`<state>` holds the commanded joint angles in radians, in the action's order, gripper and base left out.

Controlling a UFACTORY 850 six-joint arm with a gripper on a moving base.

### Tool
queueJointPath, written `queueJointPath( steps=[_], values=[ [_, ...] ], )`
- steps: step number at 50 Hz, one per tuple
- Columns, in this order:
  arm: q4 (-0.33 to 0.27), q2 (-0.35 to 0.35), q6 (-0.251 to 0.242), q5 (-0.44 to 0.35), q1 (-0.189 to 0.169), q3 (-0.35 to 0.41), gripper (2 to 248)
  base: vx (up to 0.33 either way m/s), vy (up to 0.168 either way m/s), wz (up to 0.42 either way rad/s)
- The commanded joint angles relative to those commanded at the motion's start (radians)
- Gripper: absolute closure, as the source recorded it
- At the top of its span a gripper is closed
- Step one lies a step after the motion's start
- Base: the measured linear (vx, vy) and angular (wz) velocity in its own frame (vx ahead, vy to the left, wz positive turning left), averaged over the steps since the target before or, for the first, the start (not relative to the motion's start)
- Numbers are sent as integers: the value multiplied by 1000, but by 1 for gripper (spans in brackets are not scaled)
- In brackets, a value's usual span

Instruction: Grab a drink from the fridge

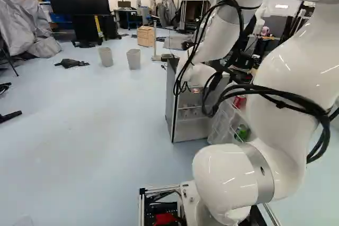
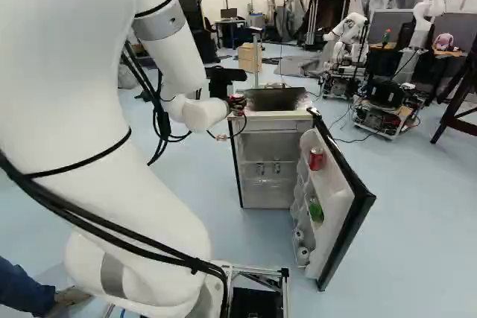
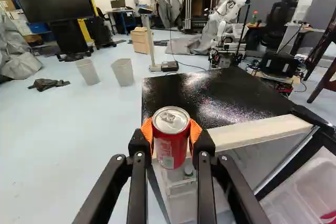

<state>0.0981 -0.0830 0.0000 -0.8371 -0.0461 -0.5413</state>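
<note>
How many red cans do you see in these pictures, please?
2. One red can is gripped in the jaws; the other red can stands in the open fridge door. More may be hidden behind the arm.

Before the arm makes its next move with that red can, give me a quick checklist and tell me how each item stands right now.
1. Red can gripped from both sides: ok, the gripper is closed on it, an orange pad at either side.
2. Can upright: ok, its lid faces up.
3. Can sealed: ok, the tab is on and the lid shows no opening.
4. Can clear of the fridge top: cannot tell, they overlap in the wrist view and the gap between them isn't readable.
5. Fridge door shut: not ok, it stands wide open.
6. Black cables free to follow the arm: cannot tell, they hang in loose loops.
</note>
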Motion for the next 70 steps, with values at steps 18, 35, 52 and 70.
queueJointPath(
  steps=[18,35,52,70],
  values=[
    [-2,-47,0,6,-25,-50,160,0,0,0],
    [-2,-90,0,6,-47,-98,160,0,0,0],
    [-2,-134,0,8,-56,-147,160,0,0,0],
    [-2,-170,0,21,-54,-189,160,0,0,0]
  ],
)
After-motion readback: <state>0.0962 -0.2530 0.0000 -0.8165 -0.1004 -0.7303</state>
